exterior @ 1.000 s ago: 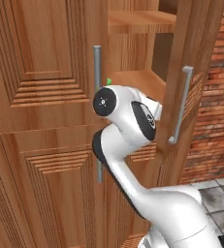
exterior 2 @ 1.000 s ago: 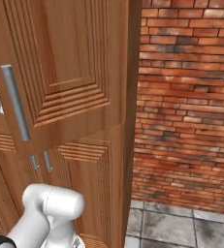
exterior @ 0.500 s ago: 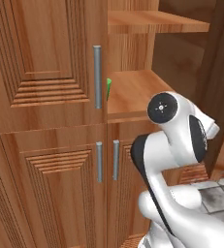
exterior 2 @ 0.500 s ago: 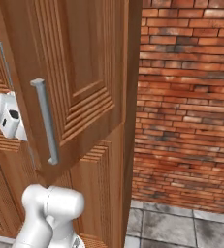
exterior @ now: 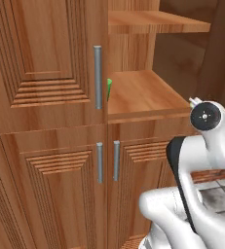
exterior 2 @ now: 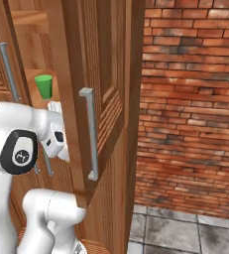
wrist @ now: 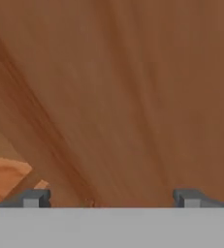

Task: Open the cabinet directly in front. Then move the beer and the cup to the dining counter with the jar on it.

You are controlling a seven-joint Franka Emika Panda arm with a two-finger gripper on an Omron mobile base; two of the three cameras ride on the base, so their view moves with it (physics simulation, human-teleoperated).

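Cabinet (exterior: 46, 73) directly ahead, tall, reddish-brown wood with stepped panel grooves. Left door shut, long grey bar handle (exterior: 98, 77) upright along its inner edge. Right door (exterior 2: 103, 94) swung wide open, seen nearly edge-on in the right base view, grey bar handle (exterior 2: 91, 134) on its face. Two wooden shelves (exterior: 143, 92) exposed inside, one above the other, lit warm at the front and dark toward the back. Cup (exterior 2: 43, 86), plain bright green and tapered, upright on the lower shelf near its left end; from the left base view just a green sliver (exterior: 109, 89) past the shut door's edge. Beer not to be made out. Lower doors (exterior: 60, 189) under the cabinet shut, two short grey handles (exterior: 108, 161) side by side at the seam. Red brick wall (exterior 2: 190, 104) to the right of the open door, grey floor tiles (exterior 2: 185, 233) at its foot.

Gripper (wrist: 109, 197) released, fingers (wrist: 35, 198) set far apart, nothing between them. Close wood grain ahead of the tips in the hand view, a paler wooden edge at lower left. Arm bent, hand end (exterior 2: 56, 136) close beside the inner face of the open door, about level with the cup's shelf, well apart from the cup.
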